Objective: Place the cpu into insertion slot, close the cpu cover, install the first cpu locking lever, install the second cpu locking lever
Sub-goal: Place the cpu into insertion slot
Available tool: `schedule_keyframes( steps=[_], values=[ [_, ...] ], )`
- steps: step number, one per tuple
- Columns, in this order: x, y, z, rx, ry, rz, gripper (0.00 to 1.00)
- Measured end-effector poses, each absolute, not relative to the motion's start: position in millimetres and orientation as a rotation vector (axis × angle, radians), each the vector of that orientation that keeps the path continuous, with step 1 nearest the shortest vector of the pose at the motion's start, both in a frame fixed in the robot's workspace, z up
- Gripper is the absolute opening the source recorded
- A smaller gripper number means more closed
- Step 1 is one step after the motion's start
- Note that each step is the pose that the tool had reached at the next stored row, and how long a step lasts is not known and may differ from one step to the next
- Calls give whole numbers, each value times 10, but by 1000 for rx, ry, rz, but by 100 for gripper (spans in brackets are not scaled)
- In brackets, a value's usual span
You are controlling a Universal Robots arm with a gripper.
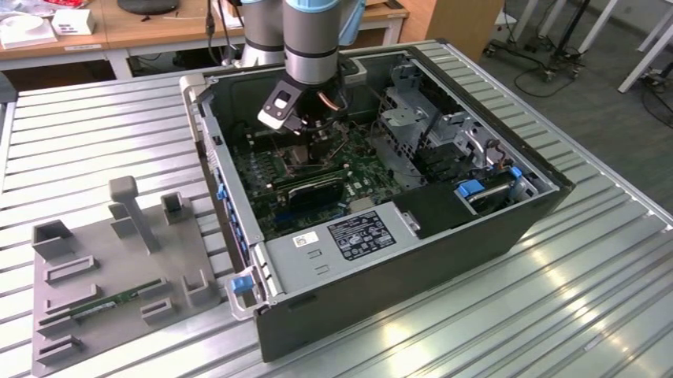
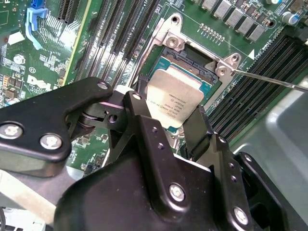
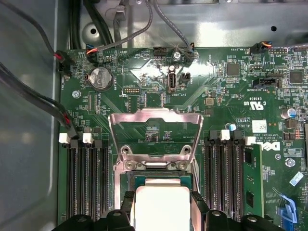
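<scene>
Holding small flat square silver-faced cpu [image 2: 174,96] by two opposite edges, black gripper [image 2: 168,118] narrowed onto it. Sits face up, straight under wrist, over dark silver-rimmed square insertion slot [image 2: 192,62]; can't tell if seated. Square, no long axis; edges parallel to slot rim. Leaves thin silver window-frame cpu cover [image 3: 154,115] flipped open.

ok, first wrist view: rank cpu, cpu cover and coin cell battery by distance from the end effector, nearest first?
1. cpu: gripped in the end effector itself.
2. cpu cover: swung open, just beyond the cpu.
3. coin cell battery: farthest, off to one side near the board's cable connectors.
</scene>
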State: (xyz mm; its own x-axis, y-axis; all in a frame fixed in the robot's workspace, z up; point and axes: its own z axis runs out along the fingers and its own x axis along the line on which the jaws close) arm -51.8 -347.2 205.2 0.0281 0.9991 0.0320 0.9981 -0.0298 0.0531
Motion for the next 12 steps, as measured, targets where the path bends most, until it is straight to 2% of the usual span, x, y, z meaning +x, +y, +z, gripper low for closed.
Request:
schedule_keyframes(
  steps=[12],
  values=[
    [-518,-3464,2038,2241,2177,94,54]
  ],
)
